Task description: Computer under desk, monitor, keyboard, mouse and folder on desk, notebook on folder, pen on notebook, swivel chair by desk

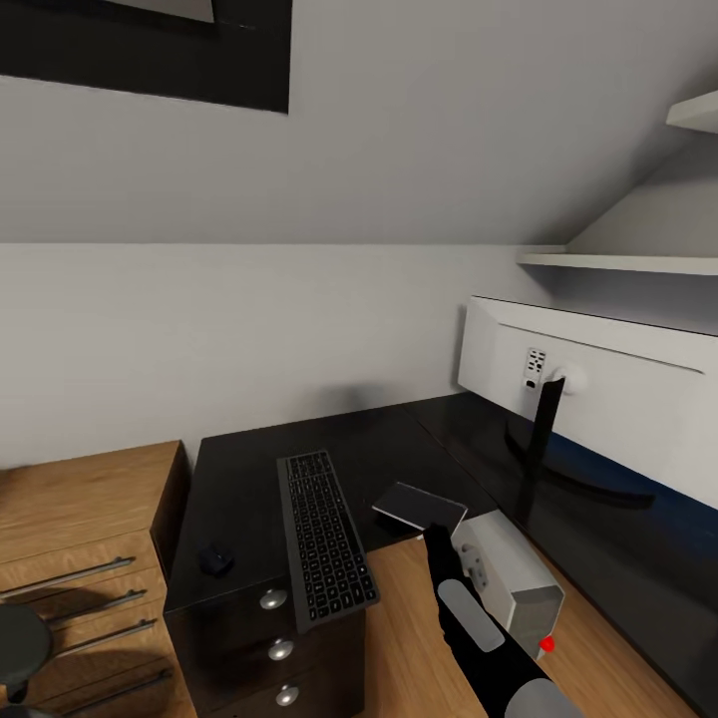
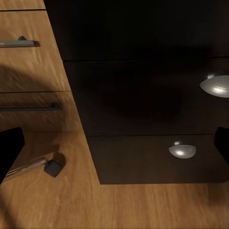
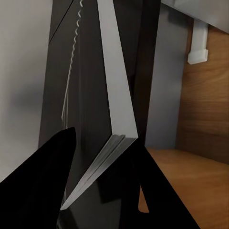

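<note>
My right gripper [image 1: 439, 538] is shut on the near edge of the thin grey notebook [image 1: 419, 507], which hangs over the black desk's [image 1: 239, 479] inner corner. In the right wrist view the notebook's [image 3: 114, 95] edge runs between the two black fingers [image 3: 47, 181] of the right gripper [image 3: 102, 136]. The keyboard [image 1: 324, 538] lies lengthwise on the desk, its near end past the front edge. Left of it sits the black mouse [image 1: 214, 558]. The monitor [image 1: 598, 399] stands on the desk's right wing, white back toward me. The grey computer [image 1: 509, 578] sits on the floor below. My left gripper [image 2: 114, 148] is open before the desk drawers [image 2: 143, 105].
A light wooden drawer unit [image 1: 80, 538] stands against the desk's left side. The swivel chair [image 1: 20, 638] sits at the lower left, its chrome leg and castor [image 2: 52, 168] on the wooden floor. White shelves [image 1: 618, 261] hang above the monitor.
</note>
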Robot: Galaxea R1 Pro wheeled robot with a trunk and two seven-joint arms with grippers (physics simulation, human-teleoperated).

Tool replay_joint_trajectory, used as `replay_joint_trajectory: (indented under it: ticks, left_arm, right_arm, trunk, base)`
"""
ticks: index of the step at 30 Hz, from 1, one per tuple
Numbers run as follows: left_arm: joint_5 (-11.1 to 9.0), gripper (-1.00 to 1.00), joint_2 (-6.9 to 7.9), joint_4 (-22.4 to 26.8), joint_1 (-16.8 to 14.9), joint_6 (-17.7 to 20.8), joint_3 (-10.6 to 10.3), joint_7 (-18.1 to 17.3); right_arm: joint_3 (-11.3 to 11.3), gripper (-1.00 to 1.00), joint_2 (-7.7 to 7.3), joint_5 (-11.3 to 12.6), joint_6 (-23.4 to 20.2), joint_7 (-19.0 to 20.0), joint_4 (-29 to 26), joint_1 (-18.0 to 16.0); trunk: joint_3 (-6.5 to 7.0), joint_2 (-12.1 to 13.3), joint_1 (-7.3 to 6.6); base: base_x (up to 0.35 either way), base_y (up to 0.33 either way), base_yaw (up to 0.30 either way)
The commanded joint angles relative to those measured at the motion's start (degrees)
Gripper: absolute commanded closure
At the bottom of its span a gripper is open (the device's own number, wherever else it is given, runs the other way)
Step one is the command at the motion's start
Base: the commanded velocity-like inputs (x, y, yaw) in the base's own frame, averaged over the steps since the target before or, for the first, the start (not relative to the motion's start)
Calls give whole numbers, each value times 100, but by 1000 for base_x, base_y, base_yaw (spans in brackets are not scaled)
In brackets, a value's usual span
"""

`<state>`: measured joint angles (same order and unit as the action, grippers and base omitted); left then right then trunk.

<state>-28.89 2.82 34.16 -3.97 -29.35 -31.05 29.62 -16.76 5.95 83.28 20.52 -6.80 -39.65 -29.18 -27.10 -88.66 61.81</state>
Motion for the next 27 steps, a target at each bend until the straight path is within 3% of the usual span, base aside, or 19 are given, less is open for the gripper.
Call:
replay_joint_trajectory:
  ticks: [1,26,27]
  left_arm:
    - [-38,-100,8,4,-7,-22,-49,44]
    - [-38,-100,8,-5,-7,-18,-51,44]
    - [-38,-100,8,-5,-7,-18,-51,44]
  right_arm:
    - [-30,100,-5,32,40,-27,-7,-6]
    - [-30,100,-15,30,40,-39,-15,-3]
    - [-30,-100,-15,30,40,-39,-16,-5]
  trunk:
    - [-6,-4,0]
    - [-6,-4,0]
    - [-6,-4,0]
  base:
    - [6,0,0]
    - [0,0,0]
    - [0,0,0]
